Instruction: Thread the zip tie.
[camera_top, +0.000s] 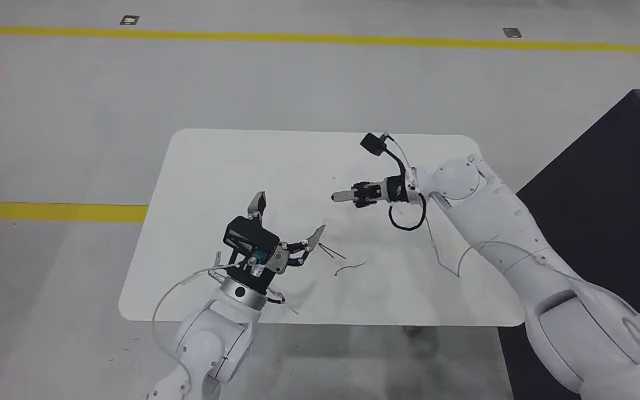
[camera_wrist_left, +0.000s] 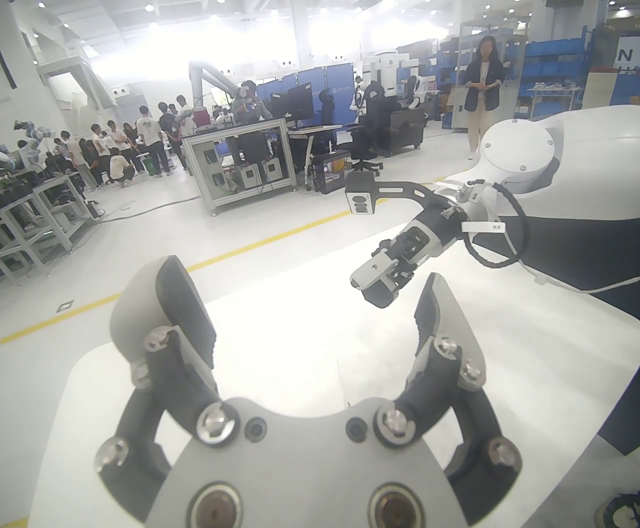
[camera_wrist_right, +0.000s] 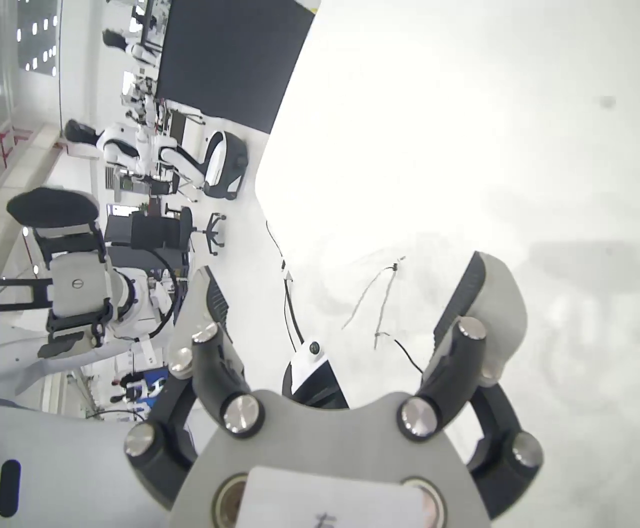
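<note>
Thin dark zip ties (camera_top: 333, 251) lie loose on the white table (camera_top: 200, 190), one of them a curved strand (camera_top: 350, 266). In the right wrist view pale ties (camera_wrist_right: 385, 295) form a narrow V on the tabletop, and a black one (camera_wrist_right: 407, 357) lies beside them. My left gripper (camera_top: 287, 221) hovers at the table's near side, just left of the ties, open and empty (camera_wrist_left: 305, 300). My right gripper (camera_top: 340, 196) is held above the table's middle, beyond the ties, pointing at the left one. Its fingers are apart with nothing between them (camera_wrist_right: 345, 280). It also appears in the left wrist view (camera_wrist_left: 375, 287).
The tabletop (camera_wrist_right: 450, 125) is bare white around the ties. A dark surface (camera_top: 600, 170) borders the table on the right. Yellow floor lines (camera_top: 300, 38) run beyond the far edge and to the left.
</note>
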